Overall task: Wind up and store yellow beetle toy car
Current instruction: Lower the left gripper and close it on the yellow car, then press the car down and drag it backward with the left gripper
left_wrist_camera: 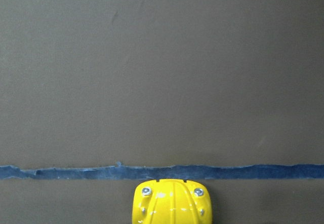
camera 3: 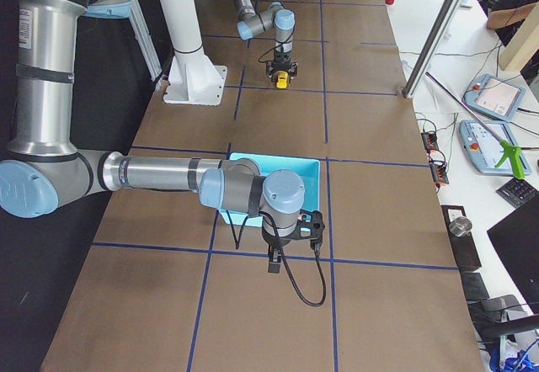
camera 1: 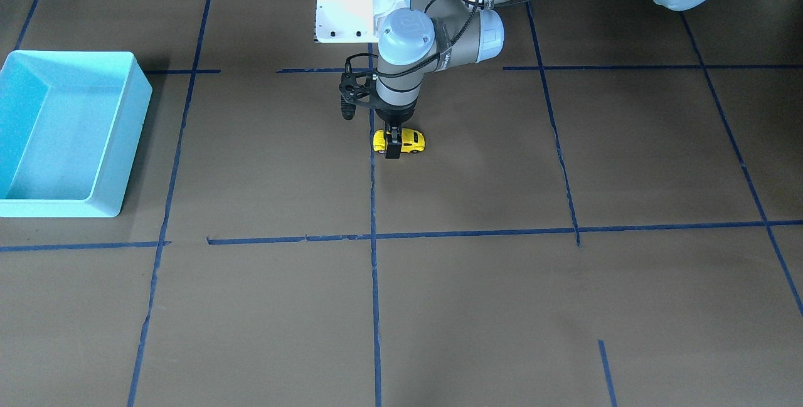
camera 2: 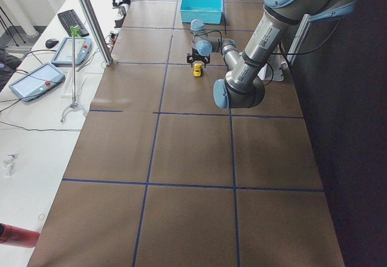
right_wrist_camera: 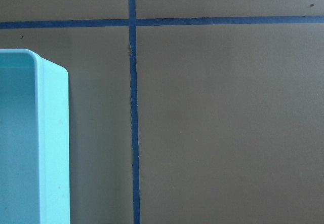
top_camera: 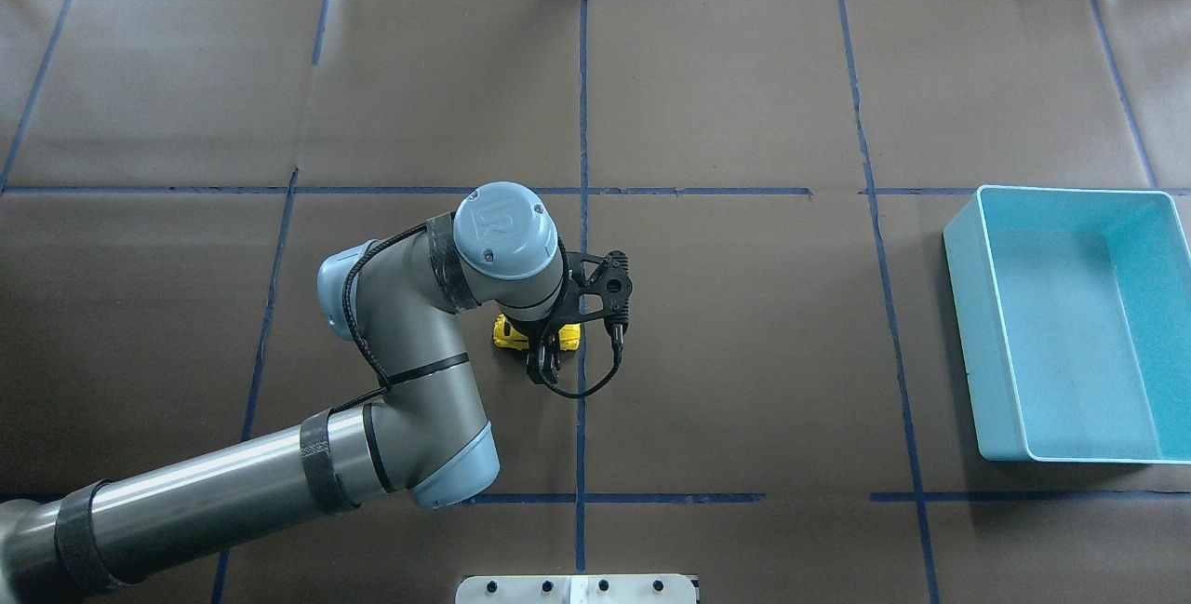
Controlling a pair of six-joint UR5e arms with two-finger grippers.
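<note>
Left gripper (camera 1: 393, 143) points straight down near the middle of the table (top_camera: 744, 73), its fingers open across the waist of the yellow beetle toy car (camera 1: 414, 140), one on each flank. The car sits low on the brown surface and lies crosswise to the robot. In the left wrist view its rounded end stops just short of the blue tape line (left_wrist_camera: 162, 172) that runs down the centre of the table.

Further right, well apart from the car, a turquoise bin (top_camera: 968, 325) stands upright and open-topped.

Past the bin's outer end, the right gripper (camera 3: 274, 263) hangs above the table near one corner of the bin. It shows only in the view from the table's end, so I cannot tell whether its fingers are apart or together.
</note>
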